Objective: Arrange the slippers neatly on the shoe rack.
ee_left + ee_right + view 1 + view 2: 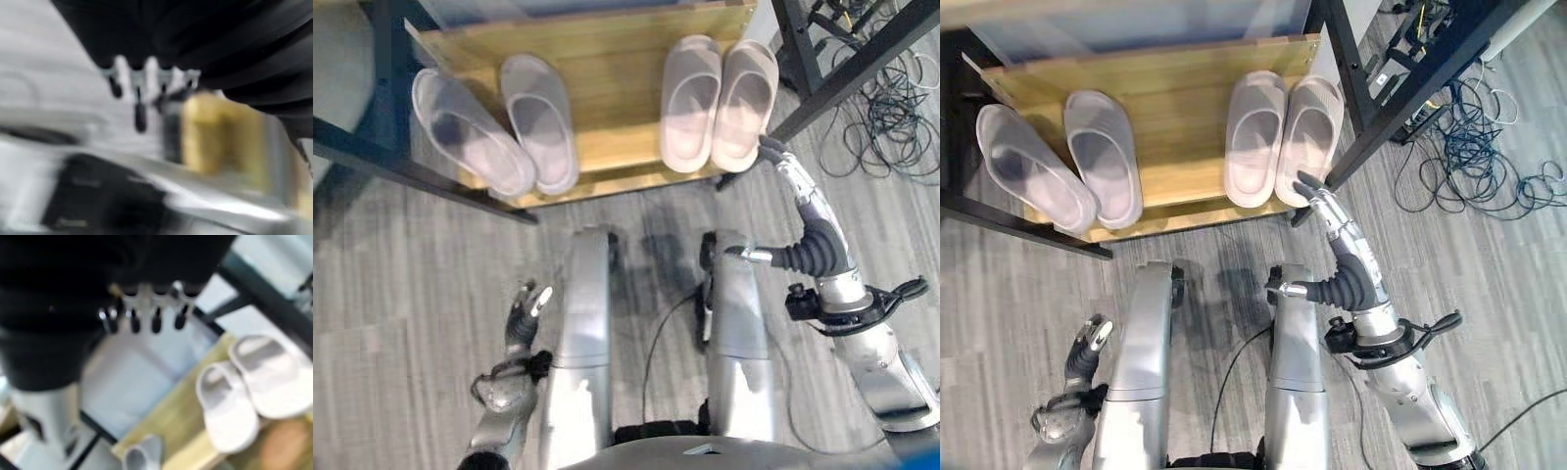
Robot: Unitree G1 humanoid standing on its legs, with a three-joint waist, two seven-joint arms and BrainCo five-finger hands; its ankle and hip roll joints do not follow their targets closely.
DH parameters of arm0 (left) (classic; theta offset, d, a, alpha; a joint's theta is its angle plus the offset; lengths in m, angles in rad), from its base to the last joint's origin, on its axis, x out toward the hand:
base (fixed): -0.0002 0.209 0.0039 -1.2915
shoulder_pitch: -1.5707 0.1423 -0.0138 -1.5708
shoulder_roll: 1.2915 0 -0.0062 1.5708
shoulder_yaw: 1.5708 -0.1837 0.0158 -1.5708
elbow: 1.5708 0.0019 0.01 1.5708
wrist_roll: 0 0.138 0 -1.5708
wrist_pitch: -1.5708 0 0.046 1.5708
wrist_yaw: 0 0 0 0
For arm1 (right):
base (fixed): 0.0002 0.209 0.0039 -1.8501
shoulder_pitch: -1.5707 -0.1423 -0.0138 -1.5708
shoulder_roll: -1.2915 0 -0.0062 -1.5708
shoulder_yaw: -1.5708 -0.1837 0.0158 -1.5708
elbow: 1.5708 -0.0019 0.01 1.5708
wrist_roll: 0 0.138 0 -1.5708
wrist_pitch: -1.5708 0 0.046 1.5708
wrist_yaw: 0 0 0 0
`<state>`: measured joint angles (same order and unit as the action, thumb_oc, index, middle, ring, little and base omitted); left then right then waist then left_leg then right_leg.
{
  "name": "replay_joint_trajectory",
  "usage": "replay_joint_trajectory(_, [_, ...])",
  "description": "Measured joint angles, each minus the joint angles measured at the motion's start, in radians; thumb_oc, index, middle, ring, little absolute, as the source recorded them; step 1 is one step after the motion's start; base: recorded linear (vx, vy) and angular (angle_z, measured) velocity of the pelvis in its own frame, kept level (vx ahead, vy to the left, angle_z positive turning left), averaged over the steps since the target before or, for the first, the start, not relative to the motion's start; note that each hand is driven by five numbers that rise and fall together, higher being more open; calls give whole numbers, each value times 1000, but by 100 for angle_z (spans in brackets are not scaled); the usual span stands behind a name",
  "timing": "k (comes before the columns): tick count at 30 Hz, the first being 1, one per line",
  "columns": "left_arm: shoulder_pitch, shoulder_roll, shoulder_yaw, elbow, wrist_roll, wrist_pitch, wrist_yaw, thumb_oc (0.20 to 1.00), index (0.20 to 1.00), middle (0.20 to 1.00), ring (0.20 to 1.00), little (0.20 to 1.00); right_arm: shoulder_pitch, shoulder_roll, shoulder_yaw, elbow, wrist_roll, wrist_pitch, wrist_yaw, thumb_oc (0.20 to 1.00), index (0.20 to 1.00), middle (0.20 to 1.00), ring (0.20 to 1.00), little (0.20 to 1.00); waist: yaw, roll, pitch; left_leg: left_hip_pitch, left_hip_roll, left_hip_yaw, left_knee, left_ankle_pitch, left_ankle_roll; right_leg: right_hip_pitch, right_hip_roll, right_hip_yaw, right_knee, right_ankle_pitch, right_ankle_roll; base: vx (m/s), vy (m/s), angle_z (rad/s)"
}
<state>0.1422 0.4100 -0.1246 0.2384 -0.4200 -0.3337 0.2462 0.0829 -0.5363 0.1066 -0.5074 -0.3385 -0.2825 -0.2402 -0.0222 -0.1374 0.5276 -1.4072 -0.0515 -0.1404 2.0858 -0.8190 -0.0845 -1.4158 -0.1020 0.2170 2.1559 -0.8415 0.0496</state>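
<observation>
Two pairs of slippers lie on the rack's wooden shelf (607, 69). The grey-lilac pair is on the left: one slipper (470, 132) angled outward, its mate (540, 119) beside it. The beige pair (690, 103) (744, 103) lies side by side on the right, toes to the back. My right hand (781, 162) reaches to the shelf's front edge by the heel of the rightmost beige slipper, fingers straight; the right wrist view shows the fingers (146, 316) extended and holding nothing. My left hand (521, 318) hangs low over the floor at the lower left, fingers relaxed and empty.
Black metal rack legs (847, 73) slant down on both sides of the shelf. A tangle of black cables (891, 117) lies on the grey floor at the far right. Grey floor (401, 284) stretches in front of the rack.
</observation>
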Motion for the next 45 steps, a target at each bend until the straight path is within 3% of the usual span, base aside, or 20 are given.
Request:
replay_joint_trajectory(5, [-9,32,9,-26,9,-33,-1,1000,1000,1000,1000,1000,66,19,-34,50,-4,2,-12,1000,1000,1000,1000,1000,-32,33,11,-46,18,13,65,1,2,-53,18,22,63,-1,-2,34,-29,-7])
replay_joint_trajectory(13, [-9,14,0,78,17,-27,1,1000,1000,1000,1000,1000,208,17,-44,175,1,3,-47,1000,1000,1000,1000,1000,-62,39,13,-61,30,20,105,0,-1,-80,35,50,106,0,-1,7,-16,-3])
replay_joint_trajectory(21, [0,25,9,80,16,-28,0,1000,1000,1000,1000,1000,222,42,-67,532,49,25,-115,1000,1000,1000,1000,1000,-71,39,13,-70,33,23,118,-1,-1,-97,41,58,126,-1,1,-1,-1,0])
replay_joint_trajectory(23, [-4,27,13,80,16,-28,-1,1000,1000,1000,1000,1000,215,107,-117,649,135,19,-126,1000,1000,1000,1000,1000,-69,39,13,-72,33,22,107,-1,-1,-99,38,56,117,-1,2,3,40,0])
replay_joint_trajectory(25, [-5,28,15,93,15,-29,-8,1000,1000,1000,1000,1000,205,103,-125,723,197,27,-136,1000,1000,1000,1000,1000,-71,46,13,-73,34,22,96,0,-1,-97,34,45,100,0,1,-47,83,-2])
replay_joint_trajectory(26, [-17,18,26,121,14,-35,-16,1000,1000,1000,1000,1000,183,103,-137,788,220,15,-145,1000,1000,1000,1000,1000,-66,59,13,-74,38,16,71,0,-3,-89,28,26,68,0,1,-142,122,-6])
replay_joint_trajectory(28, [-98,-10,46,223,-4,-32,-28,1000,1000,1000,1000,1000,40,149,-166,1030,287,22,-149,1000,1000,1000,1000,1000,-62,70,6,-66,51,12,-42,19,-12,-72,4,-12,-58,28,34,-152,105,2])
replay_joint_trajectory(29, [-153,-9,46,243,-11,-30,-43,1000,1000,1000,1000,1000,-39,191,-201,1154,408,23,-155,1000,1000,1000,1000,1000,-43,76,3,-52,59,21,-192,94,1,-52,-9,-47,-207,97,27,-74,106,4])
replay_joint_trajectory(31, [-168,-4,45,219,-27,-34,-50,1000,1000,1000,1000,1000,-67,211,-204,1207,506,22,-154,1000,1000,1000,1000,1000,-22,83,-17,-27,74,25,-330,175,7,-16,-5,-76,-314,162,48,-56,89,4])
replay_joint_trajectory(33, [-176,-12,48,241,-53,-64,-66,1000,1000,1000,1000,1000,-106,213,-216,1301,591,-3,-137,1000,1000,1000,1000,1000,-6,91,-56,9,90,12,-448,205,-9,56,-27,-129,-458,150,11,-80,28,7])
replay_joint_trajectory(35, [-175,-4,44,280,-75,-65,-80,1000,1000,1000,1000,1000,-97,206,-221,1317,642,-15,-126,1000,1000,1000,1000,1000,10,87,-77,47,96,15,-486,237,3,107,-45,-166,-490,176,-18,-89,-8,17])
replay_joint_trajectory(37, [-241,-39,67,394,-127,-60,-87,1000,1000,1000,1000,1000,-159,204,-222,1432,693,-8,-95,1000,1000,1000,1000,1000,28,84,-86,115,121,4,-552,233,-6,200,-60,-234,-570,179,-31,-33,-52,19])
replay_joint_trajectory(40, [-260,-62,112,601,-159,-42,-110,1000,1000,1000,1000,1000,-187,228,-188,1536,700,-5,-61,1000,1000,1000,1000,1000,41,37,-204,189,146,-10,-737,282,-23,303,-71,-318,-770,198,-51,15,-52,15])
replay_joint_trajectory(43, [-162,-73,134,741,-179,-18,-115,1000,1000,1000,1000,1000,-141,266,-157,1624,699,7,-38,1000,1000,1000,1000,1000,34,-47,-323,368,164,-7,-973,360,-26,488,-55,-376,-994,275,-55,14,-37,20])
replay_joint_trajectory(45, [-129,-78,126,761,-175,-14,-117,1000,1000,1000,1000,1000,-126,266,-146,1632,695,22,-33,1000,1000,1000,1000,1000,38,-66,-338,435,170,-6,-1044,379,-30,561,-47,-394,-1075,287,-62,51,0,6])
